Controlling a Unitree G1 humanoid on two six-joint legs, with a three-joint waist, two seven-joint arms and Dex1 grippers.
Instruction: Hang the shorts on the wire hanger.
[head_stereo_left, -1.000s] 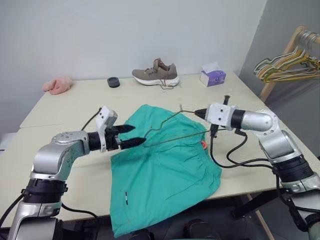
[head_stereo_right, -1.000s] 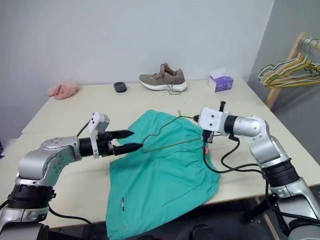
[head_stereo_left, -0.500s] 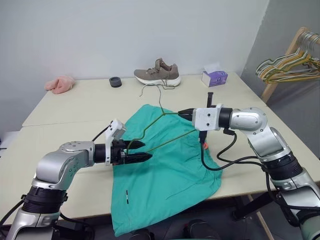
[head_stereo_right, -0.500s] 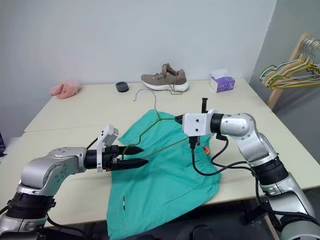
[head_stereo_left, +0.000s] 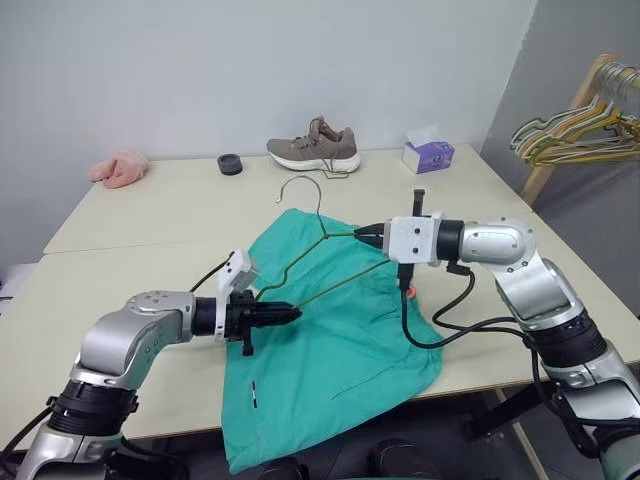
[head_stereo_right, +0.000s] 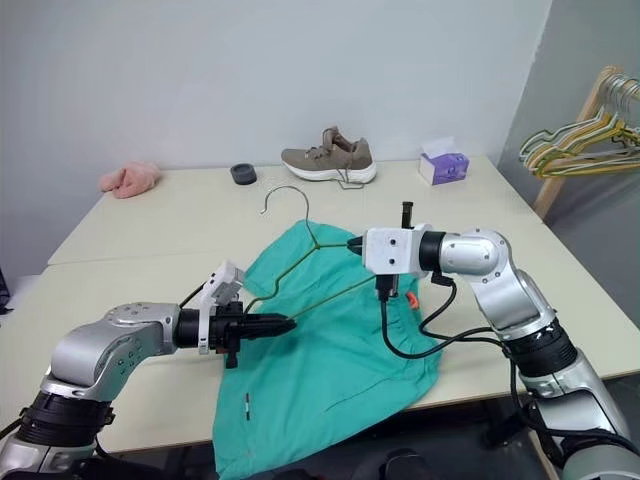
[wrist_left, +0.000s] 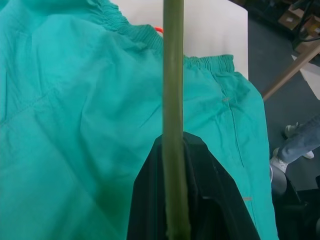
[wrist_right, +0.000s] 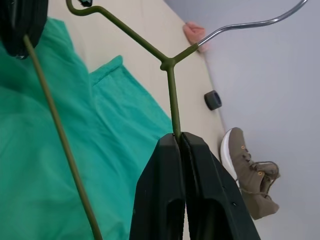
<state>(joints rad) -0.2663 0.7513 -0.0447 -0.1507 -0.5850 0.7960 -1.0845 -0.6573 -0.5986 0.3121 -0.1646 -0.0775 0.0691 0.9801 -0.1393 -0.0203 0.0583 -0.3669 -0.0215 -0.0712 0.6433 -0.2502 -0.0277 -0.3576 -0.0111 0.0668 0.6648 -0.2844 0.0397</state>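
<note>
The teal shorts (head_stereo_left: 330, 360) lie flat on the table, their front hem over the near edge and an orange tag (head_stereo_left: 409, 291) at the waistband. The wire hanger (head_stereo_left: 340, 285) is held just above them, its hook (head_stereo_left: 300, 188) pointing toward the back of the table. My left gripper (head_stereo_left: 285, 313) is shut on the hanger's left corner; the wire (wrist_left: 173, 100) runs between its black fingers (wrist_left: 215, 200). My right gripper (head_stereo_left: 368, 231) is shut on the wire of the hanger's right shoulder (wrist_right: 171, 95), close to the neck.
A brown shoe (head_stereo_left: 313, 148), a purple tissue box (head_stereo_left: 426, 153), a small black ring (head_stereo_left: 229, 164) and a pink cloth (head_stereo_left: 117, 168) sit along the table's back. A wooden rack with bunched pale hangers (head_stereo_left: 575, 135) stands at the right.
My left gripper went from open to shut on the hanger's left corner. My right gripper drew left and the hanger swung so its hook points to the back.
</note>
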